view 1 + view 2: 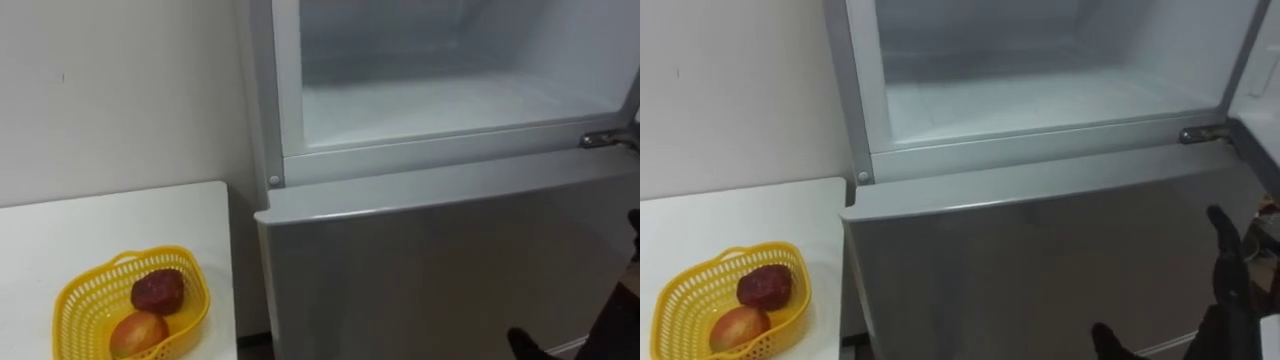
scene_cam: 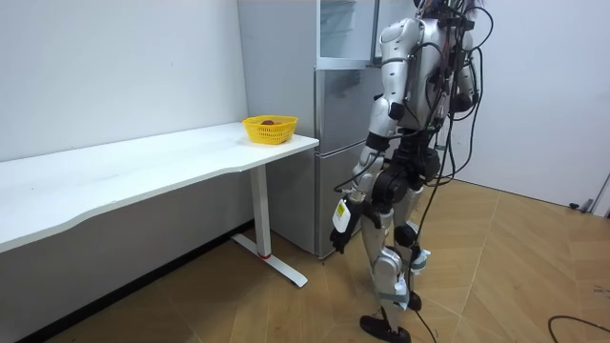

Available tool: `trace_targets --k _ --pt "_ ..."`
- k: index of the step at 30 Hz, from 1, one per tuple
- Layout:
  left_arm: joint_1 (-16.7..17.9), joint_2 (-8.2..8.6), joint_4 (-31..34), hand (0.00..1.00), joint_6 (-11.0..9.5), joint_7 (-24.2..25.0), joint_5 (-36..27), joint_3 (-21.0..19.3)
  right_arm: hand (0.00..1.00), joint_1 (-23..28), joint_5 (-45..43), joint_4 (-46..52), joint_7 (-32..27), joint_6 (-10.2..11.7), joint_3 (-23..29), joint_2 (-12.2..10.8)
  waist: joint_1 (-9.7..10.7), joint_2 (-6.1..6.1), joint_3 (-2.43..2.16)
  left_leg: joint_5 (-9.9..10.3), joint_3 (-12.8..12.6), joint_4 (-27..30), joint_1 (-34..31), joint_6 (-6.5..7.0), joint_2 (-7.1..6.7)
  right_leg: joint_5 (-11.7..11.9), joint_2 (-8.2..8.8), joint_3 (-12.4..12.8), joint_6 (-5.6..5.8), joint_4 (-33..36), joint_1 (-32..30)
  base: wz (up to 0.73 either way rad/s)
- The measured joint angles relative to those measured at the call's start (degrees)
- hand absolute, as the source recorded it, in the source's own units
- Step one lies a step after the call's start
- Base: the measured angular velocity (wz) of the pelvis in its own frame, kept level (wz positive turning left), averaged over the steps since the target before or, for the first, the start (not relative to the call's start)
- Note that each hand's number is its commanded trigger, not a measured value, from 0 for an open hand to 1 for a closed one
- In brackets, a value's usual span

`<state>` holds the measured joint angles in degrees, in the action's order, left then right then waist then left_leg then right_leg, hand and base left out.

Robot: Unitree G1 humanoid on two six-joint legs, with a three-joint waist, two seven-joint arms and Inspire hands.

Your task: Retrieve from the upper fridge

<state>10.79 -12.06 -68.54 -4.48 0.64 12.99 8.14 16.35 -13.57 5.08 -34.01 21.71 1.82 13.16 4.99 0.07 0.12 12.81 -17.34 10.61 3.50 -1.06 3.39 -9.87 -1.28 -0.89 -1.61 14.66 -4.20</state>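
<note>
Upper fridge [image 1: 450, 105]: open, bare. Yellow basket [image 1: 68, 305], eight o'clock: two fruits [image 1: 157, 290]. Right hand [image 1: 1228, 280], four o'clock: spread, empty. Left hand [image 2: 341, 211]: state untellable. Retrieval likely finished.

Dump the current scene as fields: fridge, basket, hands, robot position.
upper fridge compartment: door open, no item visible inside
lower fridge door: shut
yellow basket: on the white table, left of the fridge
basket contents: dark red fruit, orange fruit
right hand: low, in front of the lower fridge door
left hand: hangs at the robot's side
robot: stands facing the fridge
</note>
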Motion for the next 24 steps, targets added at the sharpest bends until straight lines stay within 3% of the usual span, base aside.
trace_targets --k 6,10,15,24 --pt "0.53 0.14 0.07 0.0 0.0 -0.61 -1.78 0.04 0.0 1.92 11.23 -4.42 -0.63 -0.45 -0.01 -0.12 0.53 0.41 -0.51 0.0 0.06 -0.48 -0.06 0.01 -0.01 0.02 -0.02 -0.18 0.01 0.01 0.26 0.0" --pt "1.55 0.21 0.24 0.0 -0.47 -2.79 -2.33 -0.08 0.0 2.9 20.74 -7.86 -3.18 -0.55 0.92 -0.42 1.37 0.48 -0.57 -0.01 0.09 -0.45 0.11 0.0 -0.08 0.01 0.02 -0.19 0.02 -0.53 0.29 0.0" --pt "2.67 0.26 1.72 0.0 -0.61 -3.4 -3.37 -0.34 0.0 2.78 31.9 -11.67 -9.13 -0.57 8.73 -1.64 2.84 0.4 -0.54 -0.01 0.32 -0.47 0.29 0.0 -0.19 -0.09 0.08 -0.14 0.18 -0.96 1.12 0.01" --pt "4.53 -0.19 5.56 0.0 -0.27 -4.03 -4.51 -1.26 0.0 1.28 36.66 -13.82 -20.69 -0.57 19.43 -1.42 5.44 -0.63 0.04 -0.03 0.81 -0.51 0.23 0.01 -0.23 -0.34 0.2 -0.87 0.27 -0.88 0.9 0.04"
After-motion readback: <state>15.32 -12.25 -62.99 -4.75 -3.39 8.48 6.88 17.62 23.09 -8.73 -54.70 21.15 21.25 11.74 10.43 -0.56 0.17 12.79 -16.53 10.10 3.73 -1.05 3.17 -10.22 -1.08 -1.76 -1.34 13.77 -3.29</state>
